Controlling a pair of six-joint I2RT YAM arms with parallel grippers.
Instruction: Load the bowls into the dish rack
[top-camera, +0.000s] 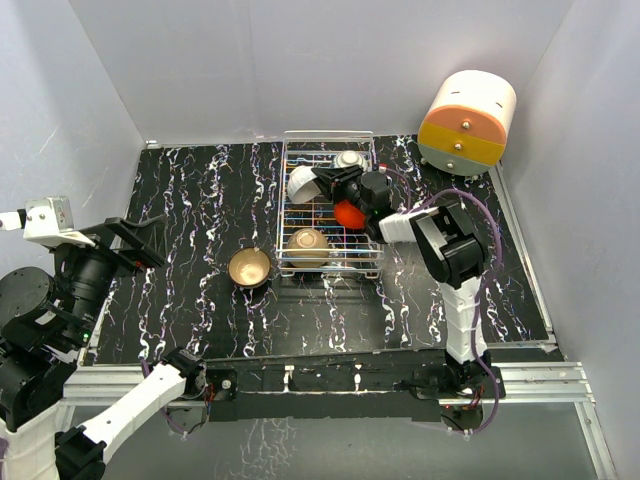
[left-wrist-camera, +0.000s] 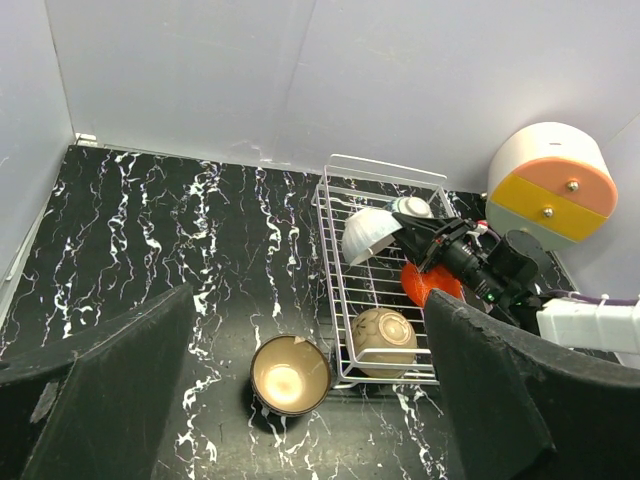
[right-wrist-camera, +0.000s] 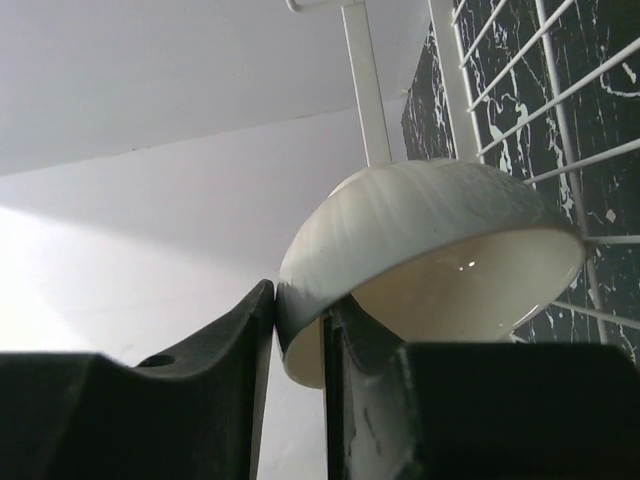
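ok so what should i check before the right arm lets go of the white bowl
1. Grip: right gripper pinches the white bowl by its rim, ok.
2. Bowl over the rack: ok.
3. Free slot under it: cannot tell, the red bowl sits close.
4. Settled in rack: tan bowl, ok.
5. Clear of rack: left gripper is open and far off, ok.
6. All loaded: not ok, dark bowl is on the table left of the rack.

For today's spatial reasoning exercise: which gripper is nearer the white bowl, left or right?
Right. The right gripper pinches the rim of the white bowl above the dish rack; the left gripper hangs open far off, over the left side of the table.
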